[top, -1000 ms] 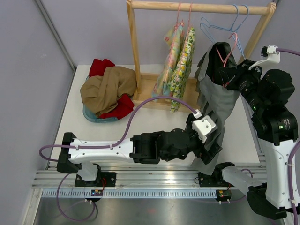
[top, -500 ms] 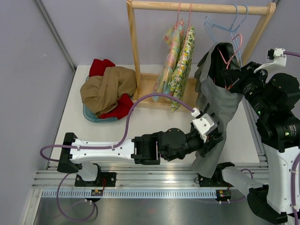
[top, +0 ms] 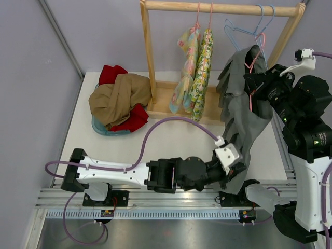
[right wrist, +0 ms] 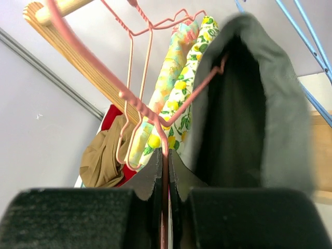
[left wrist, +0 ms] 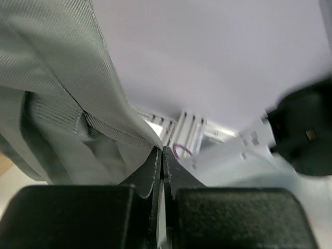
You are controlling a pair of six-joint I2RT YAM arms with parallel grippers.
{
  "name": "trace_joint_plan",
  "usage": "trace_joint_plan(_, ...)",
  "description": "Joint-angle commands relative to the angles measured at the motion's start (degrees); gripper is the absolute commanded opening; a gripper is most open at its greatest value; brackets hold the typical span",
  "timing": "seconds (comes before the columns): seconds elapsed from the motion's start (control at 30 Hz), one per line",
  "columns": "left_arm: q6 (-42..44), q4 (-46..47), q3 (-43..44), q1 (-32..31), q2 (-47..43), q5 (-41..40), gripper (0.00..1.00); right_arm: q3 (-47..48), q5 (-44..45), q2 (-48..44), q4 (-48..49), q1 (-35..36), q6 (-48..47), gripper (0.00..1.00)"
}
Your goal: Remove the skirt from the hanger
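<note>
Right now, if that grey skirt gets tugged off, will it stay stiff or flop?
Probably floppy: the grey skirt hangs in soft folds and bunches where the left gripper pinches it. Likely light, since the thin pink hanger carries it. It should drape, not hold shape.

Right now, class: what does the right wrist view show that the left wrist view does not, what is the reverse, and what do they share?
Only the right wrist view: the pink wire hanger pinched between the right jaws, the lemon-print garments, the wooden rack and a brown garment.
Only the left wrist view: the left jaws shut on an edge of the grey skirt, with the aluminium rail behind.
Both: the grey skirt, draped over the hanger in the right wrist view.
</note>
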Motion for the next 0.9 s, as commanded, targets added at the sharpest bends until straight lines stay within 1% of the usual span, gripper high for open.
trace_joint_plan(0.0,1.0,-0.4,-2.1,-6.4,-3.4,-0.4,0.0,3.7,3.9,0.9,8.7,0.3,-1.0,0.0)
trace_joint_plan(0.07,1.2,-2.4,-3.1,-10.0,-3.8,-1.1,0.0,3.9,5.1,1.3,10.1,0.3,-1.3,0.0)
trace_joint_plan(0.13,1.2,-4.0,-3.7,-12.3,-3.9,-1.5,0.0,4.4,5.6,2.2,10.6,0.3,-1.4,0.0)
trace_joint_plan(0.17,0.6,-6.1,-4.9,-14.5,-3.8,-3.2,0.0,4.9,5.7,2.6,10.7,0.4,-1.4,0.0)
trace_joint_plan(0.37,-5.2,-8.2,-12.9,-17.6,-4.5,-4.8,0.0,6.7,5.7,3.9,10.7,0.3,-1.7,0.0)
trace_joint_plan(0.43,-7.0,-8.7,-13.9,-18.0,-4.4,-6.2,0.0,8.2,5.9,4.8,9.7,0.3,-2.4,0.0)
trace_joint_plan(0.53,-7.7,-9.8,-14.5,-17.9,-4.4,-10.3,0.0,11.0,5.8,5.5,7.7,0.4,-2.6,0.0)
trace_joint_plan(0.57,-7.7,-11.4,-13.9,-17.9,-4.3,-14.8,0.0,11.6,5.7,5.1,5.8,0.3,-2.4,0.0)
trace_joint_plan(0.6,-7.3,-12.5,-12.3,-17.5,-4.2,-16.7,0.0,11.8,5.5,4.8,4.7,0.3,-1.9,0.0)
trace_joint_plan(0.67,-5.6,-16.9,-9.8,-15.9,-3.3,-22.4,0.0,10.6,4.6,2.2,1.8,0.3,-1.0,0.0)
trace_joint_plan(0.7,-4.3,-19.9,-7.0,-14.2,-3.0,-23.6,0.0,8.2,2.7,-0.7,1.1,0.4,0.0,0.0)
trace_joint_plan(0.73,-3.4,-20.0,-5.9,-13.4,-3.1,-24.6,0.0,6.7,2.0,-2.3,0.5,0.3,0.3,0.0)
trace_joint_plan(0.8,-1.3,-23.4,-3.9,-11.6,-4.3,-28.1,0.0,4.1,-3.5,-5.7,-1.3,0.4,0.0,0.0)
trace_joint_plan(0.87,1.2,-27.0,-2.3,-8.1,-6.0,-30.4,0.0,1.4,-6.0,-11.0,-3.5,0.3,-0.6,0.0)
